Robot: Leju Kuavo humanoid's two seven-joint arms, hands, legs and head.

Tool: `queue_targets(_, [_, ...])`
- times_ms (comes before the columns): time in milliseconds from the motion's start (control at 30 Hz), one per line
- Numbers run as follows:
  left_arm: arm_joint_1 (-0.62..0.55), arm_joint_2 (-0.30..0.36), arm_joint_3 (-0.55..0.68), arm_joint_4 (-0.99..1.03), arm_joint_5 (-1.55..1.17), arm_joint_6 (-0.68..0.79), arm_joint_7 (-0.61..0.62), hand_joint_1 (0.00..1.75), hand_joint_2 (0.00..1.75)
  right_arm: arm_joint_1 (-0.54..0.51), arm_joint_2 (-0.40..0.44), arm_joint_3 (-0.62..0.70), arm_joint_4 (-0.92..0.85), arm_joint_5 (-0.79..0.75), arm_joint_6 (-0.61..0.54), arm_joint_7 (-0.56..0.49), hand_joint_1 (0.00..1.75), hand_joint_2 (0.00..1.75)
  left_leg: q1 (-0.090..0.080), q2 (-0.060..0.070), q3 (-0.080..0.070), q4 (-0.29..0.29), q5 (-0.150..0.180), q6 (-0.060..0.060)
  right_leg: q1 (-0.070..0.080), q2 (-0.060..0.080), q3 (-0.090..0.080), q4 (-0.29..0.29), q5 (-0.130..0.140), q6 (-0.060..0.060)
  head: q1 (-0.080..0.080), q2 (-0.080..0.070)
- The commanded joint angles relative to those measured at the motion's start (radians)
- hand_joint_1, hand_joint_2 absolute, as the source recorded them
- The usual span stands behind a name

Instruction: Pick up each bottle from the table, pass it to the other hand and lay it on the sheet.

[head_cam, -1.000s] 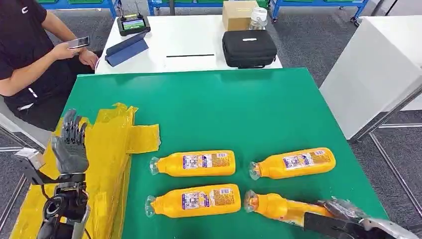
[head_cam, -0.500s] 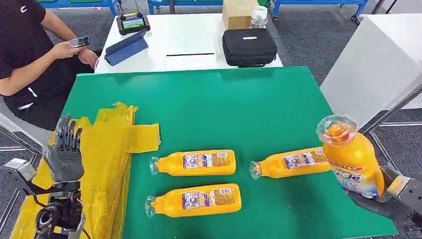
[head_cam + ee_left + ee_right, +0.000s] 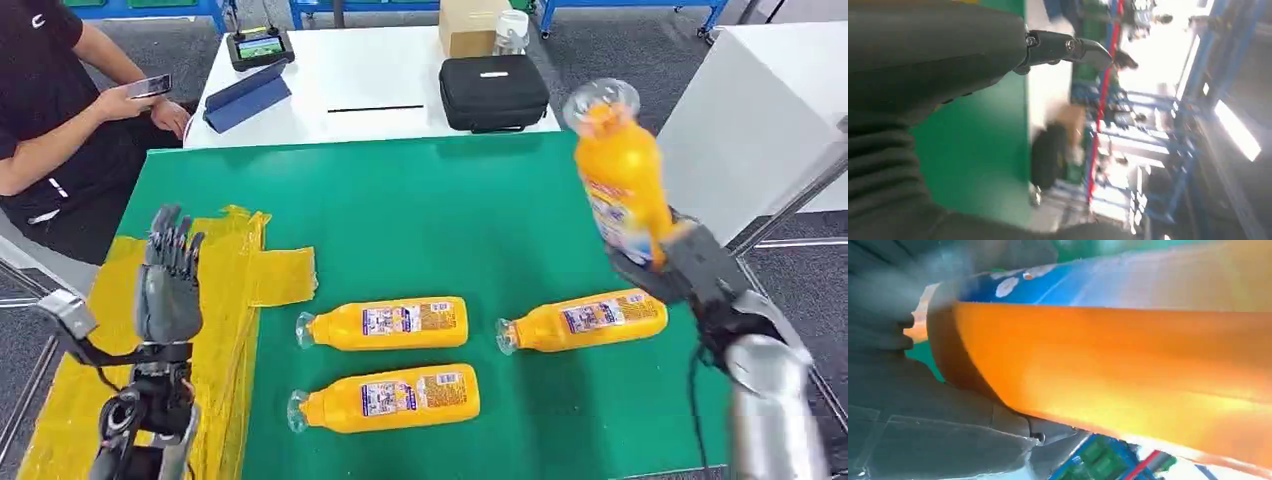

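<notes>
My right hand (image 3: pixel 690 265) grips an orange bottle (image 3: pixel 620 175) by its base and holds it upright, high over the table's right side, clear cap on top. Up close in the right wrist view the same orange bottle (image 3: pixel 1118 365) lies against my right hand (image 3: pixel 913 410). Three more orange bottles lie flat on the green table (image 3: pixel 450 210): one at centre (image 3: pixel 385 324), one nearer me (image 3: pixel 385 398), one to the right (image 3: pixel 585 320). The yellow sheet (image 3: pixel 225 300) covers the table's left edge. My left hand (image 3: pixel 168 285) is raised over the sheet, fingers straight and apart, holding nothing.
A person in black sits at the far left with a phone (image 3: pixel 152 86). Behind the green table a white table (image 3: pixel 340 85) carries a black case (image 3: pixel 493 92), a tablet (image 3: pixel 245 95), a cardboard box (image 3: pixel 470 25). A white cabinet (image 3: pixel 760 120) stands on the right.
My right hand has lifted the bottle off the table's near right corner and carried it up and forward, upright. My left hand has risen slightly over the sheet.
</notes>
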Motion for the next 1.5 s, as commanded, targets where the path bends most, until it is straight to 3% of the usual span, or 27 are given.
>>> queue_targets(33, [-0.139,-0.018,-0.148,0.127,0.054,0.027,0.027,0.00,1.75,-0.475,0.340,0.468,0.663,0.023,-0.143,0.017,1.75,1.75,0.000,0.010,0.000,-0.001,0.005,-0.002,0.000,0.009,-0.006,0.001,0.005,-0.002,0.000,0.000])
queue_targets(167, [-0.186,-0.023,-0.158,0.145,0.070,0.043,0.034,0.00,1.75,-0.548,0.449,0.538,0.781,0.064,-0.175,0.032,1.75,1.75,0.000,0.000,-0.011,0.001,0.010,-0.005,0.000,0.001,-0.015,0.008,0.004,-0.003,0.000,0.000])
queue_targets(300, [-0.184,-0.006,-0.150,0.148,0.078,0.050,0.033,0.00,1.75,-0.560,0.501,0.571,0.827,0.066,-0.170,0.022,1.75,1.75,-0.001,-0.003,-0.014,0.001,0.011,-0.006,0.000,-0.002,-0.019,0.012,0.003,-0.003,0.000,0.000])
queue_targets(733, [-0.198,-0.009,-0.156,0.157,0.092,0.048,0.029,0.00,1.75,-0.559,0.539,0.657,0.884,0.093,-0.155,0.017,1.75,1.75,-0.001,-0.011,-0.019,0.001,0.012,-0.006,-0.001,-0.009,-0.022,0.012,0.003,-0.002,0.000,0.000])
queue_targets(833, [-0.199,-0.017,-0.167,0.147,0.099,0.041,0.033,0.00,1.75,-0.547,0.567,0.720,0.921,0.138,-0.163,0.042,1.75,1.75,0.000,-0.011,-0.018,0.001,0.012,-0.006,-0.001,-0.008,-0.022,0.011,0.003,-0.003,0.001,0.000])
queue_targets(1133, [-0.197,-0.039,-0.218,0.110,0.148,0.016,0.079,0.00,1.75,-0.519,0.567,1.090,0.881,0.182,-0.149,0.188,1.75,1.75,-0.001,-0.012,-0.018,0.001,0.012,-0.006,-0.001,-0.010,-0.021,0.012,0.002,-0.003,0.000,0.000])
queue_targets(1500, [-0.210,-0.057,-0.250,0.126,0.220,-0.027,0.117,0.00,1.75,-0.519,0.567,1.209,0.846,0.157,-0.163,0.224,1.75,1.75,0.000,-0.016,-0.019,0.001,0.013,-0.006,0.000,-0.013,-0.022,0.011,0.002,-0.003,0.000,0.000])
